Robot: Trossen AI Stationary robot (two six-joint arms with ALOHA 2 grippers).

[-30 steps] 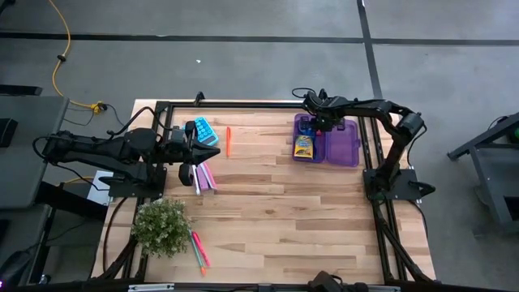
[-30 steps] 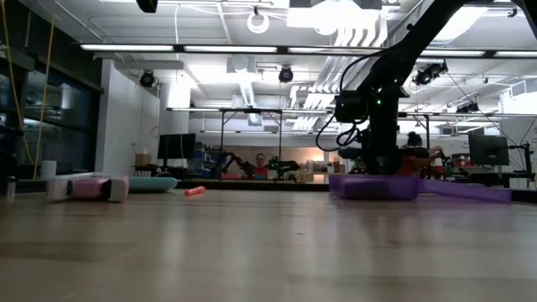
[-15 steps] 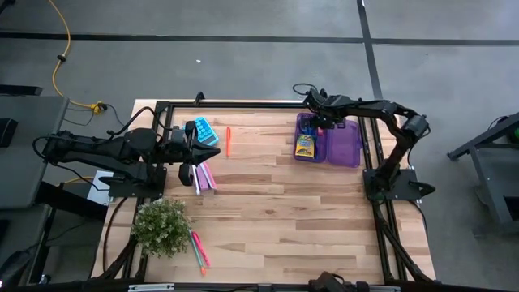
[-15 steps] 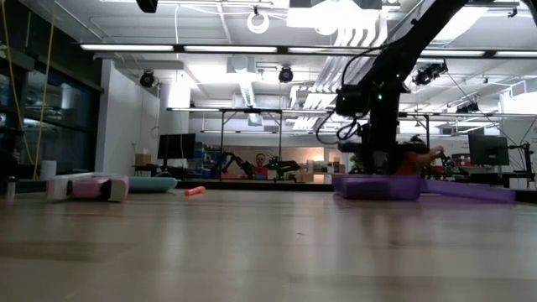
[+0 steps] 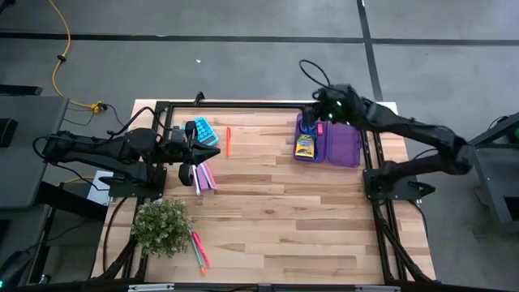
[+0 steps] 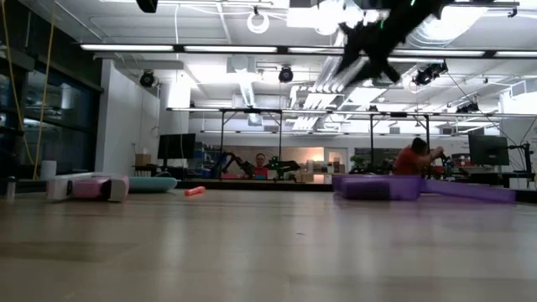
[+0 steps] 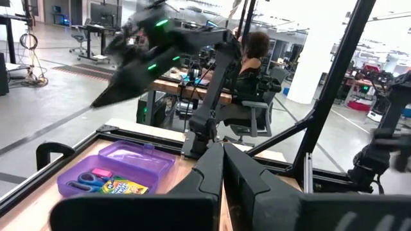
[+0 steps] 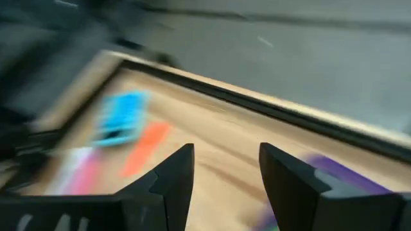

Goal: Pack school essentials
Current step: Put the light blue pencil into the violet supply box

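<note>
Crayon box [image 5: 304, 147] lies in purple case [image 5: 345, 146] w/ scissors [image 7: 85, 181]; its label reads Crayola. Right gripper [image 8: 221, 176] raised above case, fingers apart, empty. Left gripper [image 5: 212, 152] high above table; fingers look together.

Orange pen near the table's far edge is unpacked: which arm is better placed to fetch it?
Probably left. The left gripper is raised high on the orange pen's side of the table; the right gripper, open and empty, is raised over the purple case, farther off.

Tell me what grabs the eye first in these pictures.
The purple case lies open at the table's far right, with a crayon box and scissors inside. The right gripper, open, hangs high above it. A bushy plant sits at the near left corner, pens beside it.
</note>
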